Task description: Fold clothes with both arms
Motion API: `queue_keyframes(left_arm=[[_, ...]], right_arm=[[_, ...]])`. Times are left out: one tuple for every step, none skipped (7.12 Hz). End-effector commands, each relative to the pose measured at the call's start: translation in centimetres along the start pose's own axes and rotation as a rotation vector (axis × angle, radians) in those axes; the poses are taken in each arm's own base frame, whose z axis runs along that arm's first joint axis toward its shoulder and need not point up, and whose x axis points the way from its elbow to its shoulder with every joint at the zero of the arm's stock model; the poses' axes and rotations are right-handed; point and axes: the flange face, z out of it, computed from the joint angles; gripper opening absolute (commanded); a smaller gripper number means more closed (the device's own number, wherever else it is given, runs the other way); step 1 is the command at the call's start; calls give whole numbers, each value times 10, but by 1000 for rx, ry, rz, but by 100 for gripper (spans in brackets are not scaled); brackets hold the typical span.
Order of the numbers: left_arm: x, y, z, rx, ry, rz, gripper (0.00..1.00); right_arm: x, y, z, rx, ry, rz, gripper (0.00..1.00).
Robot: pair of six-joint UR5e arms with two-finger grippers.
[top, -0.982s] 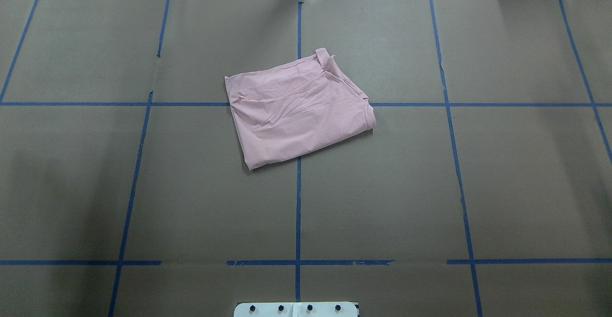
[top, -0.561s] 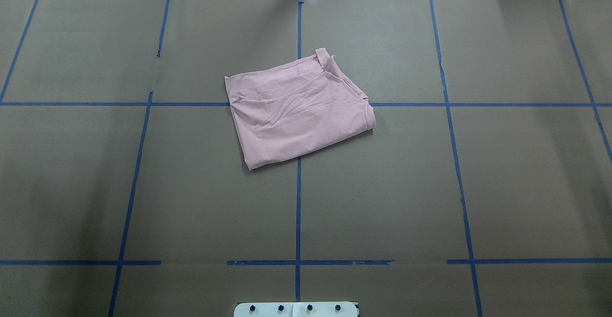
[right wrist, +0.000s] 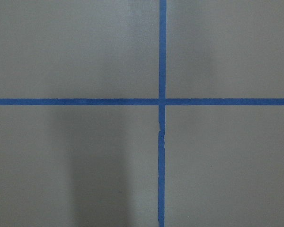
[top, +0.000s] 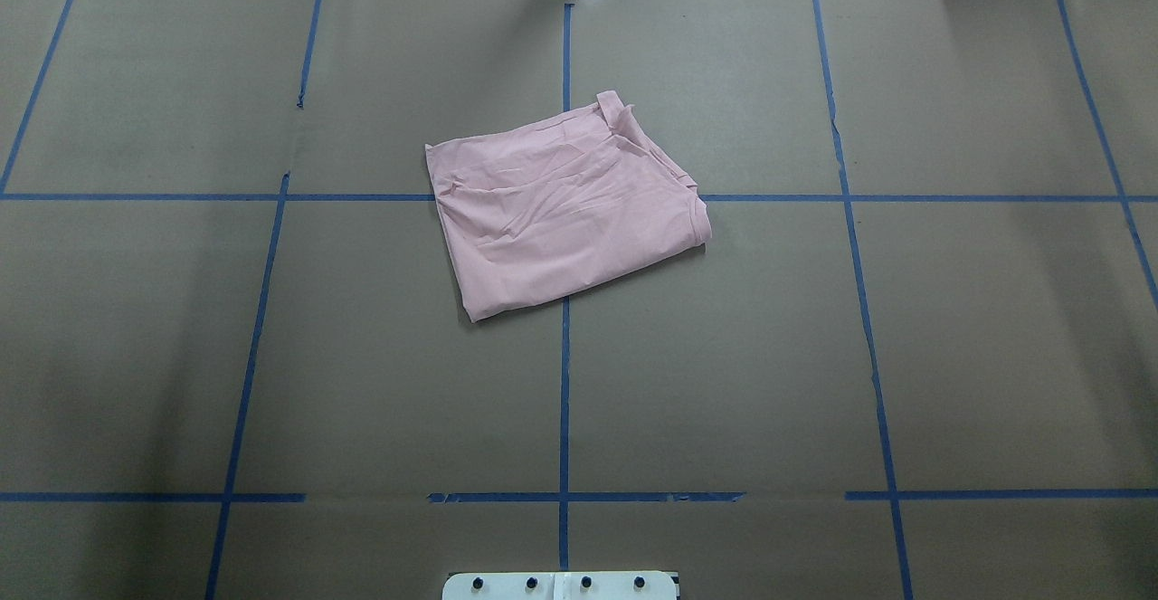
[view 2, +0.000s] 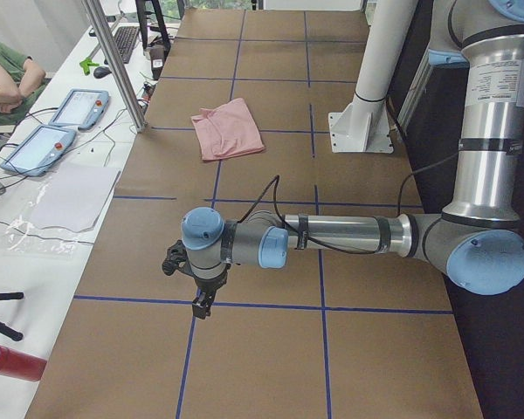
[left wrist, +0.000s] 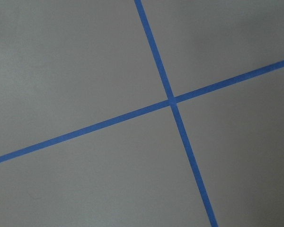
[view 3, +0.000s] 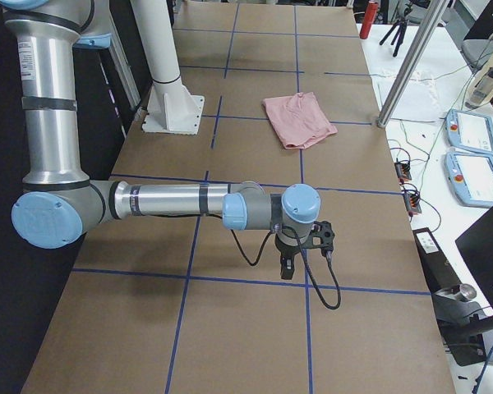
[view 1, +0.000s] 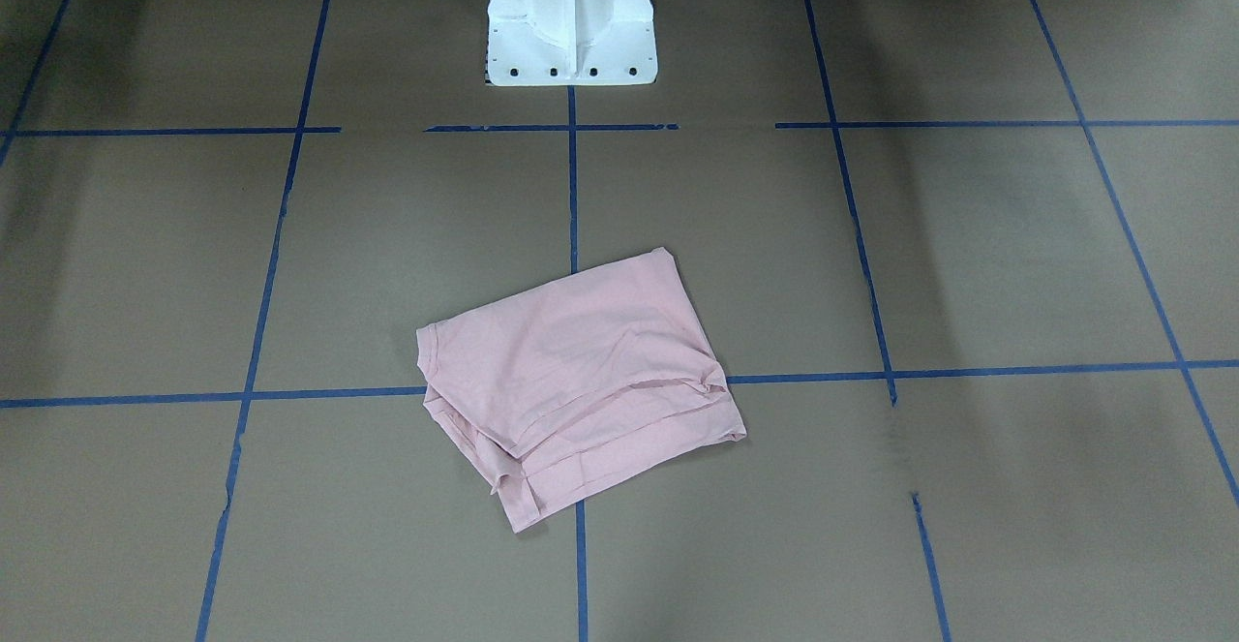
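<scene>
The clothes, a light pink T-shirt (top: 565, 211), lie folded into a compact, slightly skewed rectangle at the table's middle; the front-facing view also shows the T-shirt (view 1: 581, 381), as do both side views (view 2: 227, 129) (view 3: 298, 117). Only plain pink fabric shows. Both arms are stretched out low over the table's ends, far from the shirt. The left gripper (view 2: 201, 305) hangs over a blue tape crossing in the left side view. The right gripper (view 3: 286, 269) hangs over another crossing. Whether either is open or shut I cannot tell. Both wrist views show only bare paper and tape.
Brown paper with blue tape lines (top: 564, 383) covers the table. The white pedestal base (view 1: 571, 17) stands at the robot's side. A metal post (view 2: 115, 65) rises at the far edge. Tablets (view 2: 37, 148), papers and a seated person (view 2: 4, 74) are beyond it.
</scene>
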Motion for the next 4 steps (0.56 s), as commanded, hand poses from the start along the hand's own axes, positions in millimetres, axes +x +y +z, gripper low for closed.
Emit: queue_keyframes(left_arm=[[0,2,0,-1,1,-2,100],[-1,3,2,-4,2,-5,100],[-1,3,2,-5,4,-18,100],[-3,4,1,-19,8,-47,100]], right_arm=[[0,0,0,-1,1,0,100],[1,1,1,-2,3,1,100],[1,1,1,-3,3,2,100],[2,1,2,-4,3,3,100]])
